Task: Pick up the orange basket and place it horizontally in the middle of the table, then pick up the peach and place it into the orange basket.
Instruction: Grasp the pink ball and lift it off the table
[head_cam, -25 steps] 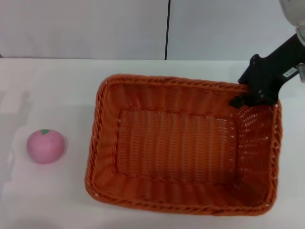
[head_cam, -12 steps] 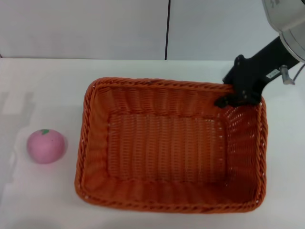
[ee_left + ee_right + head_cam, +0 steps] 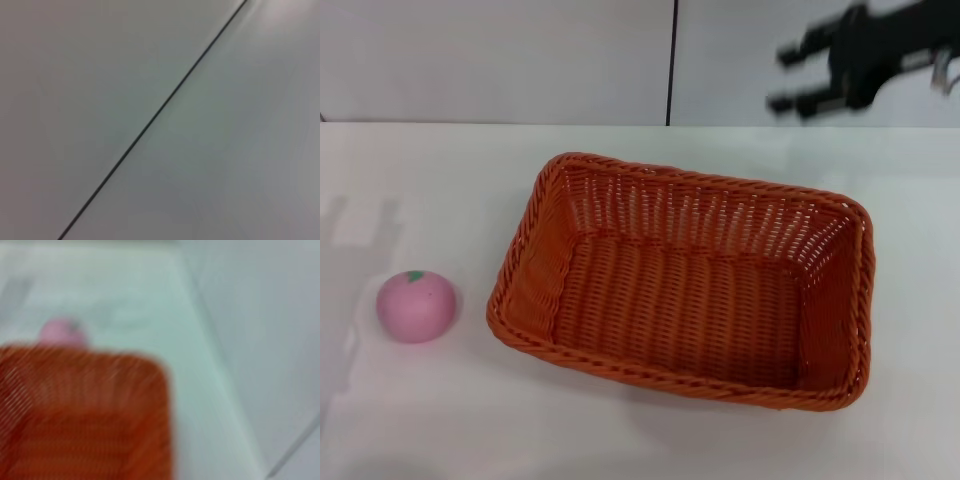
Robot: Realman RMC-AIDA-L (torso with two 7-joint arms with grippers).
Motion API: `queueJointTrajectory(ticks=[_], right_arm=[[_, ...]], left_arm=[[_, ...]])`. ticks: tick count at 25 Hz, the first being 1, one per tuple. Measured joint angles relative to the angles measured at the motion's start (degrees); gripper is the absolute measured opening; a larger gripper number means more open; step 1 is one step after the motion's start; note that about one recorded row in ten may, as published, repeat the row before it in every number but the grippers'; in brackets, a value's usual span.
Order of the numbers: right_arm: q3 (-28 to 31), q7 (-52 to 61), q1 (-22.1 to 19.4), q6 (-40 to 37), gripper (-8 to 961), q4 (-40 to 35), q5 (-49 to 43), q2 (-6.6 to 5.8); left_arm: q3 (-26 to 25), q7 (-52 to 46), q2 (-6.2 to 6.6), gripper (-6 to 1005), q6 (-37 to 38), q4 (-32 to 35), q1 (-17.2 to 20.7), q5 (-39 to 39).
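Observation:
The orange basket (image 3: 685, 283) lies flat on the white table (image 3: 440, 180), long side across, near the middle and empty. The right wrist view looks down on the orange basket (image 3: 80, 415) too. A pink peach (image 3: 415, 306) sits on the table to the basket's left, apart from it; the peach (image 3: 62, 331) shows small beyond the basket in the right wrist view. My right gripper (image 3: 788, 76) hangs high above the basket's far right corner, open, holding nothing. My left gripper is out of view; its wrist camera sees only a plain wall.
A white wall with a dark vertical seam (image 3: 671, 60) stands behind the table's far edge. Bare tabletop runs along the front and around the peach.
My right gripper has let go of the basket's far right rim and risen clear of it. The basket has settled flat on the table, shifted slightly. The peach has not moved.

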Motion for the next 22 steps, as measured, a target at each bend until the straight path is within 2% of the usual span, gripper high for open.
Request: queueJointTrajectory(ticks=[2,5,7,10,11,13,15,18,22], right_arm=[[4.6,-1.5,-2.7,0.6,444,-0.4,6.3,-0.5],[10.6,-4.2,-9.0,0.8,587,0.5,21.5,-0.79],[12.3,-5.7,-14.9,0.7,588,1.5,33.4,-0.15],[12.4,-6.7,-23.7,-0.3,589,2.2,48.1,1.88],[12.5,-7.1,-26.3,-0.7,589,2.3,51.5,2.83],[13.2,-8.8,-31.1,-2.0,589,3.2,57.7,4.45],[13.8,-11.2,-34.7,-3.5,589,5.4,63.0,5.52],[14.6,-14.6,-38.3,-7.0,589,11.9,68.9,5.72],[17.1,-16.0,-39.9,-10.5,589,18.3,71.1,5.33]], left_arm=[[1.7,0.2,0.17,842,-1.6,1.1,-0.1,0.0],[5.4,0.2,0.35,841,-4.7,5.4,-0.9,0.0],[8.2,0.0,0.5,841,-5.7,8.8,-1.3,0.0],[16.4,-1.8,0.94,841,-6.0,16.4,-1.8,0.0],[17.1,-2.0,0.95,841,-6.0,17.1,-1.8,0.0],[23.2,-2.4,0.96,841,-5.9,21.7,-1.6,0.0],[29.1,-2.4,0.86,841,-5.0,25.4,-0.8,0.0],[31.1,-2.3,0.92,841,-3.3,26.2,0.0,0.0],[34.9,-2.1,1.09,841,0.4,27.9,1.2,0.1]])
